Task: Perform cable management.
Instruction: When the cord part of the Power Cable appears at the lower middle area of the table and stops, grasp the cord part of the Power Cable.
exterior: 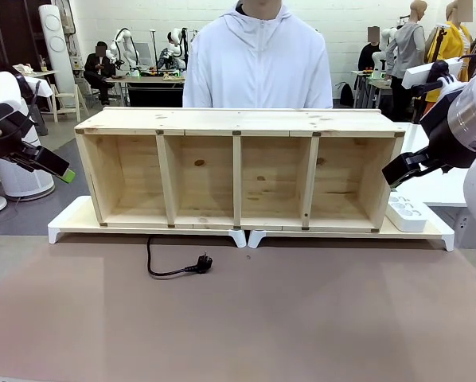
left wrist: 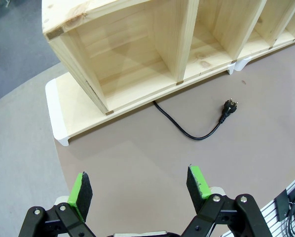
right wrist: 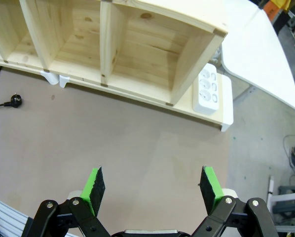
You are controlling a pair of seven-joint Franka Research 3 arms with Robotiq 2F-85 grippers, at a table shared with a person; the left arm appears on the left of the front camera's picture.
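A thin black cable comes out from under the wooden shelf and curls on the brown table, ending in a black plug. In the left wrist view the cable and its plug lie well ahead of my left gripper, which is open and empty. At the far left the left gripper hangs above the table. My right gripper is open and empty too, held high at the right near the white power strip; the power strip sits on the white base.
The four-bay wooden shelf rests on two white stands across the table. A person in a white hoodie stands behind it. A white side table is to the right. The brown mat in front has the black cable and its plug on it.
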